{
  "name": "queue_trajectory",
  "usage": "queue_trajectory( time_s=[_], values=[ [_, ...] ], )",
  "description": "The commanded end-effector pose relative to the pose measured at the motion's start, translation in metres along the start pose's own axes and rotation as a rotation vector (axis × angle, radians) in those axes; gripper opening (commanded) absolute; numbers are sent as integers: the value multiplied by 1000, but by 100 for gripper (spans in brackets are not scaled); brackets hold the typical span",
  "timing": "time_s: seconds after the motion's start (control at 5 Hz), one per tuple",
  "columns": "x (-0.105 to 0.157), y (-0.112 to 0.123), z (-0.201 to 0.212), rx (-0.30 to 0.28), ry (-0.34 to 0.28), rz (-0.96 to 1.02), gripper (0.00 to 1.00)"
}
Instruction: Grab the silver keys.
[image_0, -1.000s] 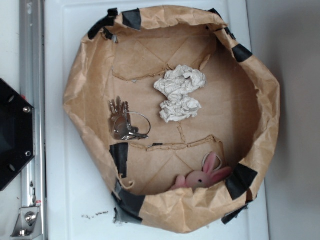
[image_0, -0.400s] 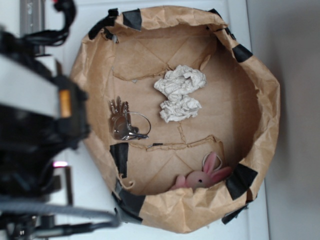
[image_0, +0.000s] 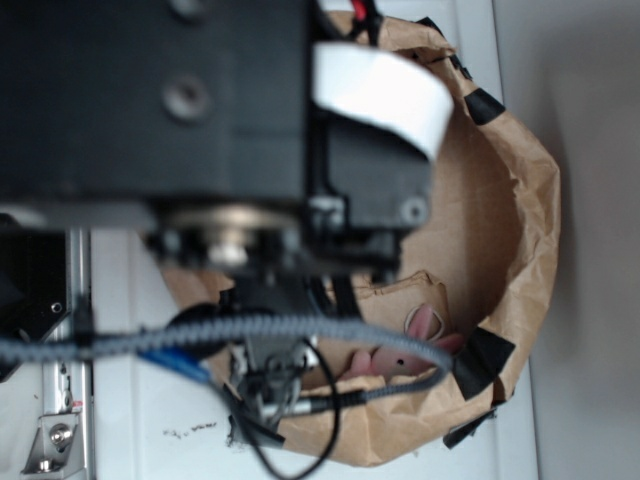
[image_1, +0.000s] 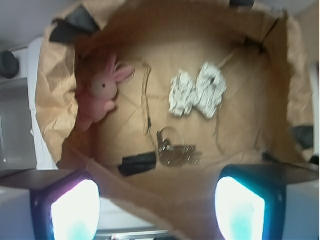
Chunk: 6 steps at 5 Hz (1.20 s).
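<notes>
The gripper (image_1: 157, 210) hangs above the bag's (image_1: 55, 75) near rim, fingers (image_1: 75, 212) wide apart and empty. The keys (image_1: 175, 151) lie on the bag floor, between the paper wad (image_1: 196, 91) and that rim.

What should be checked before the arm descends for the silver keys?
1. Silver keys in view: ok in the wrist view; the arm hides them in the exterior view.
2. Fingers spread, nothing between them: ok.
3. Gripper above the keys: not ok; they lie ahead of it, and the paper wall lies under it.
4. Keys apart from the paper wad: ok.
5. Pink bunny out of the path: ok, off by the wall.
</notes>
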<state>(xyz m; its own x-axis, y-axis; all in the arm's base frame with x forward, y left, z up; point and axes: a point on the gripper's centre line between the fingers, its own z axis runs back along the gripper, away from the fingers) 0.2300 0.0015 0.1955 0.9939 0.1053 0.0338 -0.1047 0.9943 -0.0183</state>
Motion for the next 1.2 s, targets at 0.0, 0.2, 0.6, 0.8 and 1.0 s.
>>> queue_trajectory(
  time_s=[0.0,0.2,0.6,0.8,1.0],
  values=[
    [20,29,-11,-51,4,-80,100],
    [22,38,-35,-123,142,-145,100],
    [20,45,-62,-153,237,-196,100],
    [20,45,-62,-153,237,-196,100],
    [20,45,-62,-153,237,-196,100]
  ],
)
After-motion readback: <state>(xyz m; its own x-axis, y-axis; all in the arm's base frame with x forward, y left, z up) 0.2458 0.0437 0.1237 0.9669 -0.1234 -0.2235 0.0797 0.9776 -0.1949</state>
